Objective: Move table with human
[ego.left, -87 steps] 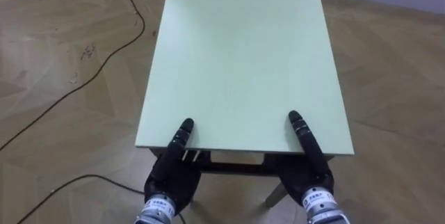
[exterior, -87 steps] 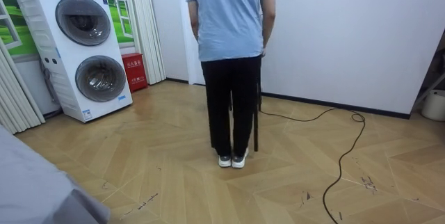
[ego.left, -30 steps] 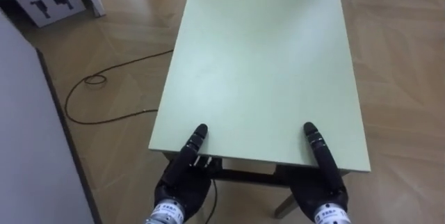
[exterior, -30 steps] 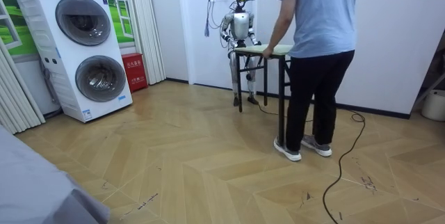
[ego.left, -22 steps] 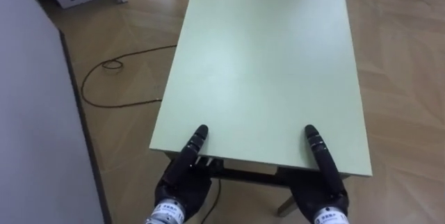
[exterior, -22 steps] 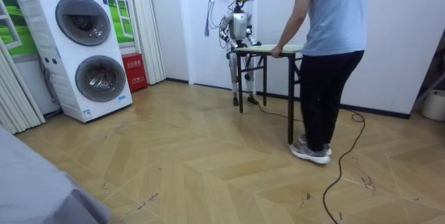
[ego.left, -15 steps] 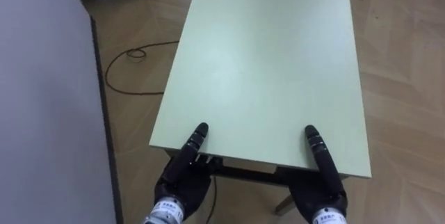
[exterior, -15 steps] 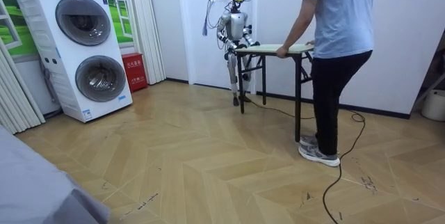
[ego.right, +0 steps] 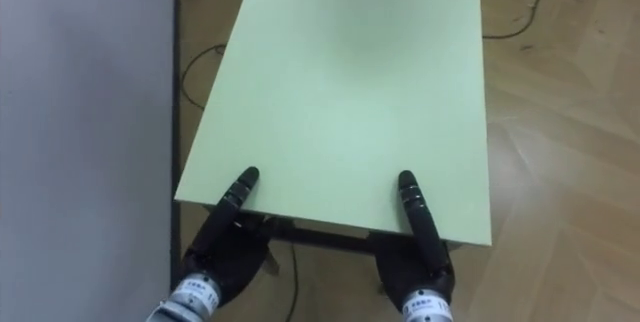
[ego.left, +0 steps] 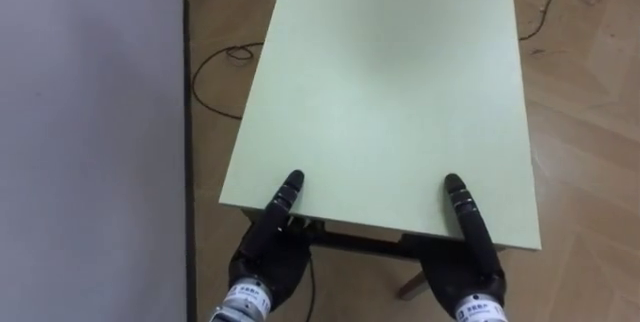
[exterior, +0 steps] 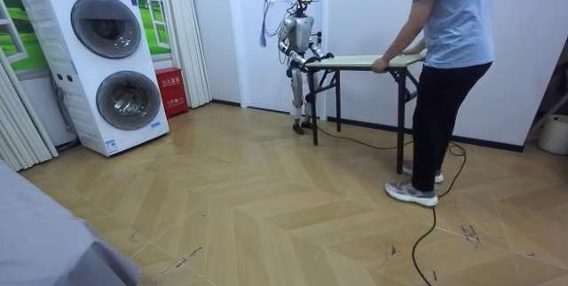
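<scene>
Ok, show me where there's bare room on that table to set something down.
The whole green table top is bare, from the left hand and right hand at the near edge to the far end the person holds. Crowded: the near edge, and the narrow floor strip with a cable between the table's left edge and the wall.

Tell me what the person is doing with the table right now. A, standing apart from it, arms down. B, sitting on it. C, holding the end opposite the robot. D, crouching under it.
C: in the room view the person holds the table at the end across from the robot, whose left robot hand and right robot hand grip the near edge.
</scene>
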Tool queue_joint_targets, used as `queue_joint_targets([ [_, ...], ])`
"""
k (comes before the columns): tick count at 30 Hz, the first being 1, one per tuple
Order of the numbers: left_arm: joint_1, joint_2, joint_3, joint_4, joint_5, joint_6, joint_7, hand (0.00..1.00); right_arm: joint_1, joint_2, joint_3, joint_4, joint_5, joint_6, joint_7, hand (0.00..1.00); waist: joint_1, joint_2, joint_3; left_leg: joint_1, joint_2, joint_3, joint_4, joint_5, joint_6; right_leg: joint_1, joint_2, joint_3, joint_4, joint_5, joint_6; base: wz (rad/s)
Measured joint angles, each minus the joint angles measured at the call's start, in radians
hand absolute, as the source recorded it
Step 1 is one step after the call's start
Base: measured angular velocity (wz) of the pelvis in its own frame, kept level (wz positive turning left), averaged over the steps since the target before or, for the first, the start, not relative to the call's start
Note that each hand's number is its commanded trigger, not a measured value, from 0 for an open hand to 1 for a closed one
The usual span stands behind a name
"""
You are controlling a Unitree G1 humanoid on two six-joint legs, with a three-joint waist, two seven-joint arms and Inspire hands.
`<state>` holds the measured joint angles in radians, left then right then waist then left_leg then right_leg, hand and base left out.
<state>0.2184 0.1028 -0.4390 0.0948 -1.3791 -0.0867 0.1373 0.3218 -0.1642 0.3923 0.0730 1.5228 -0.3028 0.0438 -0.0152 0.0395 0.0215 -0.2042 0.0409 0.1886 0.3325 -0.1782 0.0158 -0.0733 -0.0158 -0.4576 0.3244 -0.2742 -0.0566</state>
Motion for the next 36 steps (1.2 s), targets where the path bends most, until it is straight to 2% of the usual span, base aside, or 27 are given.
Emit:
queue_joint_targets([
  [3, 0.002, 0.000, 0.015, 0.000, 0.001, 0.022, 0.000, 1.00, 0.001, 0.000, 0.001, 0.000, 0.001, 0.007, -0.001, 1.00, -0.002, 0.001, -0.0007, 0.015, -0.007, 0.003, -0.013, 0.004, 0.008, -0.002, -0.005, 0.043, 0.043, -0.002, 0.004, 0.24],
  [5, 0.002, 0.000, 0.029, -0.002, 0.000, 0.044, 0.000, 1.00, 0.003, 0.000, -0.002, 0.000, 0.003, 0.014, -0.003, 1.00, -0.003, 0.001, -0.0007, 0.042, -0.019, -0.006, -0.039, 0.018, 0.031, -0.011, -0.011, 0.105, 0.092, -0.004, 0.010, 0.20],
  [6, 0.001, 0.000, 0.031, -0.003, 0.001, 0.046, -0.001, 1.00, 0.002, 0.002, -0.003, 0.000, 0.005, 0.018, -0.003, 1.00, -0.003, 0.001, -0.0008, 0.044, -0.020, -0.017, -0.043, 0.019, 0.033, -0.015, -0.012, 0.115, 0.104, -0.004, 0.010, 0.24],
  [7, -0.002, -0.001, 0.035, -0.004, 0.003, 0.046, -0.002, 1.00, 0.003, 0.009, -0.004, 0.000, 0.011, 0.020, -0.003, 1.00, -0.003, 0.000, -0.0004, 0.049, -0.021, -0.056, -0.045, 0.021, 0.036, -0.022, -0.012, 0.133, 0.132, -0.004, 0.011, 0.29],
  [9, -0.004, -0.002, 0.047, -0.004, 0.015, 0.049, -0.002, 1.00, 0.003, 0.022, -0.004, 0.001, 0.012, 0.023, -0.009, 1.00, -0.004, 0.000, -0.0003, 0.061, -0.021, -0.112, -0.048, 0.022, 0.036, -0.054, -0.009, 0.172, 0.218, 0.006, 0.028, 0.29],
  [10, -0.002, -0.002, 0.051, -0.002, 0.017, 0.050, -0.002, 1.00, 0.000, 0.031, -0.006, 0.009, 0.012, 0.032, -0.010, 1.00, -0.008, 0.006, 0.0034, 0.069, -0.010, -0.185, -0.044, 0.023, 0.035, -0.105, 0.005, 0.233, 0.285, -0.011, 0.076, 0.15],
  [11, -0.001, -0.001, 0.058, -0.007, 0.015, 0.043, -0.003, 1.00, -0.010, 0.035, -0.004, 0.010, 0.010, 0.034, -0.010, 1.00, -0.002, -0.002, -0.0015, 0.051, -0.016, -0.236, -0.033, 0.023, 0.030, -0.129, -0.007, 0.317, 0.160, -0.030, 0.077, 0.00],
  [12, 0.000, -0.004, 0.068, -0.009, 0.015, 0.041, -0.006, 1.00, -0.025, 0.032, 0.001, 0.012, 0.007, 0.033, -0.011, 1.00, 0.014, -0.007, -0.0024, 0.033, -0.020, -0.239, -0.028, 0.016, 0.018, -0.143, -0.033, 0.313, 0.132, 0.003, 0.030, -0.08],
  [13, 0.000, -0.014, 0.084, -0.009, 0.020, 0.046, -0.002, 1.00, -0.045, 0.028, 0.007, 0.024, 0.006, 0.032, -0.015, 1.00, 0.020, -0.008, -0.0026, 0.015, -0.015, -0.222, -0.026, 0.004, -0.009, -0.148, -0.034, 0.281, 0.128, 0.013, -0.008, 0.16],
  [14, 0.000, -0.020, 0.085, -0.009, 0.030, 0.048, 0.004, 1.00, -0.042, 0.027, 0.008, 0.024, 0.005, 0.024, -0.015, 1.00, 0.020, -0.010, -0.0019, 0.015, -0.012, -0.196, -0.028, 0.013, -0.024, -0.134, -0.033, 0.251, 0.118, 0.019, -0.019, 0.34],
  [16, 0.001, -0.020, 0.082, -0.009, 0.042, 0.048, 0.003, 1.00, -0.035, 0.028, 0.011, 0.025, 0.008, 0.021, -0.018, 1.00, 0.022, -0.022, -0.0013, 0.016, 0.006, -0.184, -0.027, 0.015, -0.026, -0.109, -0.023, 0.217, 0.095, 0.025, -0.029, 0.47],
  [17, 0.001, -0.019, 0.081, -0.009, 0.044, 0.048, 0.003, 1.00, -0.034, 0.027, 0.012, 0.025, 0.010, 0.021, -0.019, 1.00, 0.022, -0.024, -0.0014, 0.009, 0.018, -0.168, -0.023, 0.015, -0.026, -0.090, -0.014, 0.191, 0.062, 0.034, -0.046, 0.40],
  [19, 0.001, -0.016, 0.078, -0.009, 0.045, 0.047, 0.003, 1.00, -0.031, 0.026, 0.012, 0.025, 0.011, 0.021, -0.019, 1.00, 0.022, -0.024, -0.0014, 0.003, 0.022, -0.165, -0.012, 0.016, -0.026, -0.073, -0.010, 0.171, 0.039, 0.037, -0.049, 0.31],
  [23, 0.013, -0.016, 0.080, -0.008, 0.059, 0.043, -0.012, 1.00, -0.028, 0.026, 0.006, 0.028, 0.012, 0.036, -0.019, 1.00, 0.032, -0.025, -0.0010, 0.009, 0.020, -0.158, 0.006, 0.015, -0.026, -0.042, -0.012, 0.158, 0.017, 0.037, -0.046, 0.12],
  [25, 0.013, -0.012, 0.084, -0.009, 0.061, 0.043, -0.012, 1.00, -0.028, 0.029, 0.006, 0.027, 0.012, 0.042, -0.019, 1.00, 0.043, -0.025, -0.0011, 0.010, 0.019, -0.158, 0.004, 0.015, -0.026, -0.040, -0.012, 0.156, 0.011, 0.037, -0.046, 0.07],
  [30, 0.014, -0.012, 0.085, -0.010, 0.061, 0.038, -0.014, 1.00, -0.033, 0.029, 0.001, 0.026, 0.006, 0.053, -0.019, 1.00, 0.045, -0.026, -0.0018, 0.010, 0.018, -0.142, -0.006, 0.015, -0.026, -0.031, -0.011, 0.150, -0.010, 0.038, -0.040, 0.05],
  [36, 0.020, -0.011, 0.083, -0.010, 0.058, 0.038, -0.014, 1.00, -0.049, 0.007, 0.000, 0.026, -0.006, 0.054, -0.020, 1.00, 0.048, -0.027, -0.0011, 0.018, 0.015, -0.134, -0.032, 0.015, -0.026, -0.027, -0.013, 0.147, -0.019, 0.041, -0.034, 0.02],
])
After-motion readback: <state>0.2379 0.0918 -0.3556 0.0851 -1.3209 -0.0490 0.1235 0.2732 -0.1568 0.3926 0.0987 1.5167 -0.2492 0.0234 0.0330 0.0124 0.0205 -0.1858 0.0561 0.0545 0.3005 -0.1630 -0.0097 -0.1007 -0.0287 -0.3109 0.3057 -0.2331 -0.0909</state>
